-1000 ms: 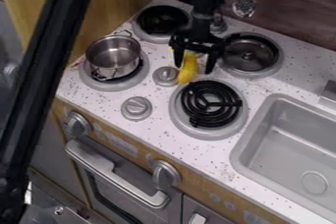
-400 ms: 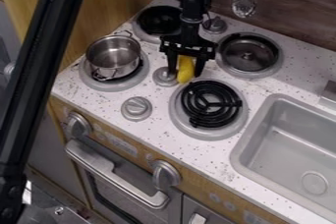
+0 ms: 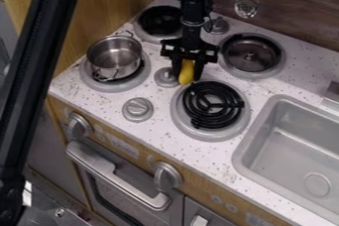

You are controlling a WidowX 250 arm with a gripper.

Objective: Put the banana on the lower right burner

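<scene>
The black gripper hangs over the middle of the stove top, between the four burners. Its two fingers stand close against either side of the yellow banana, shut on it. The banana's upper part is hidden under the gripper; its lower end points toward the lower right burner. That burner has a black coil on a grey ring and lies just below and to the right of the banana, with nothing on the coil.
A metal pot stands on the lower left burner. Grey knobs sit between the burners, one right beside the gripper's left finger. The upper right burner holds a dark round pan-like piece. A grey sink lies at right.
The gripper has shifted a little left, and its fingers have drawn together onto the banana. The dark arm at the left edge has moved slightly left.
</scene>
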